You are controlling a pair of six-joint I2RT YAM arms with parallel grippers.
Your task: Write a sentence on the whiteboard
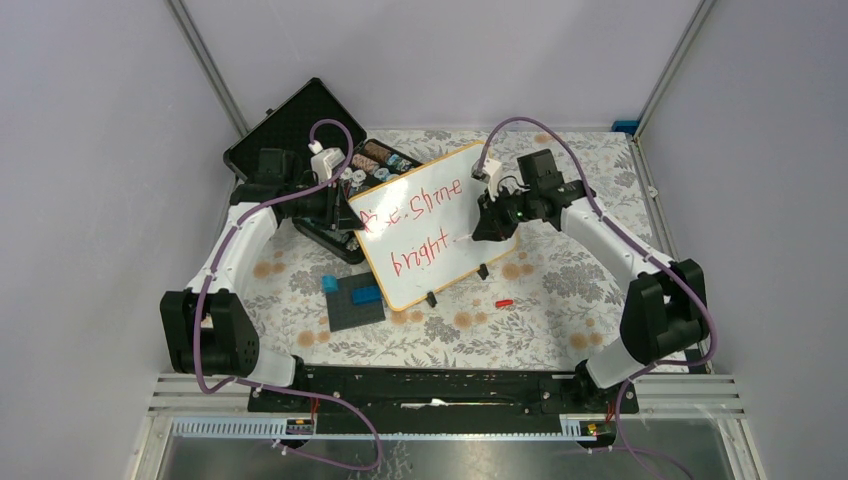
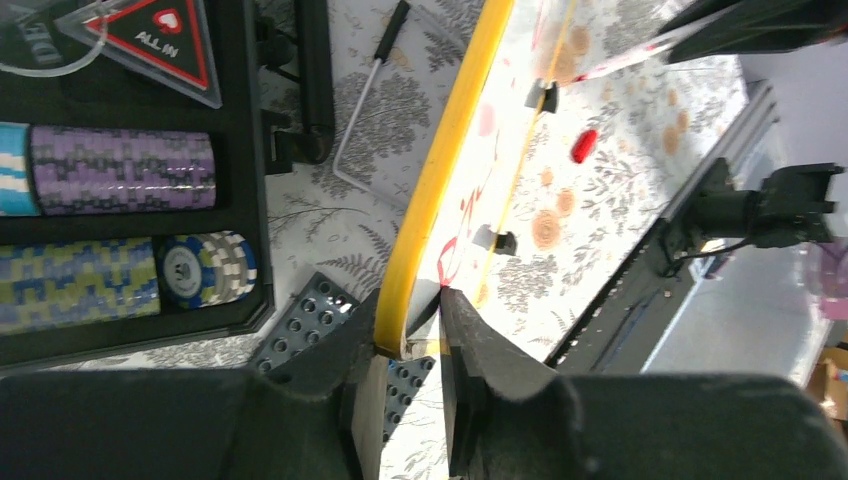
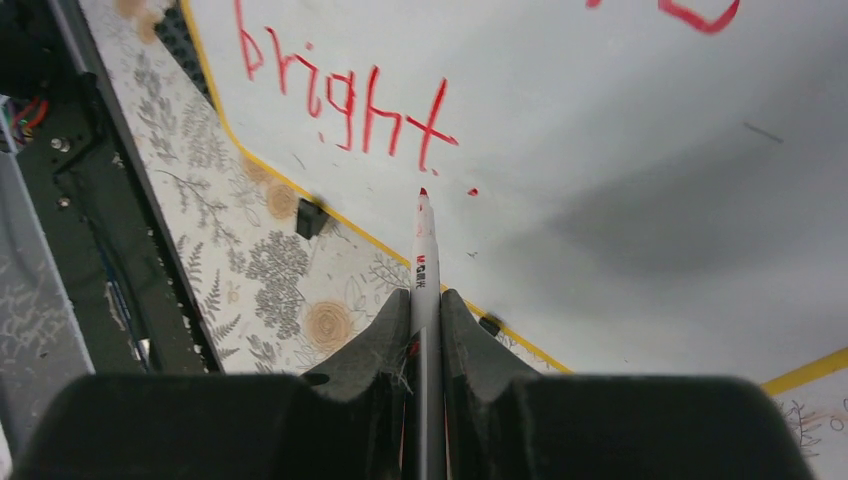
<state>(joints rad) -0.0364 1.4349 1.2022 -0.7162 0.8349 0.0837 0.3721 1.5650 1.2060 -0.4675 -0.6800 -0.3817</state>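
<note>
From above: shows board [image 1: 455, 235] propped askew at the middle of floral surface [image 1: 560, 290], bearing sentence [image 1: 437, 194] in red, "shine" over "bright". Puts left claw [image 1: 345, 215] at its left edge and right claw [image 1: 487, 222] over its right half; also shows a red cap [image 1: 503, 302] lying loose near the board's feet. From left wrist: shows left claw narrow, pinching the board's yellow edge between both fingers, with chip case [image 2: 130, 222] close alongside. From right wrist: shows right claw clamped tight on marker [image 3: 424, 250], tip just past the "t" of "bright", beside a stray red dot; cannot tell whether tip touches. Looks close to finished, judging by two full lines. Risks from here: pressing the tip too hard probably tips the board back or twists it out of the thin left pinch; easing that pinch mid-stroke lets the board slide and bends the line; sweeping the right claw low over "bright" smears fresh ink.
</note>
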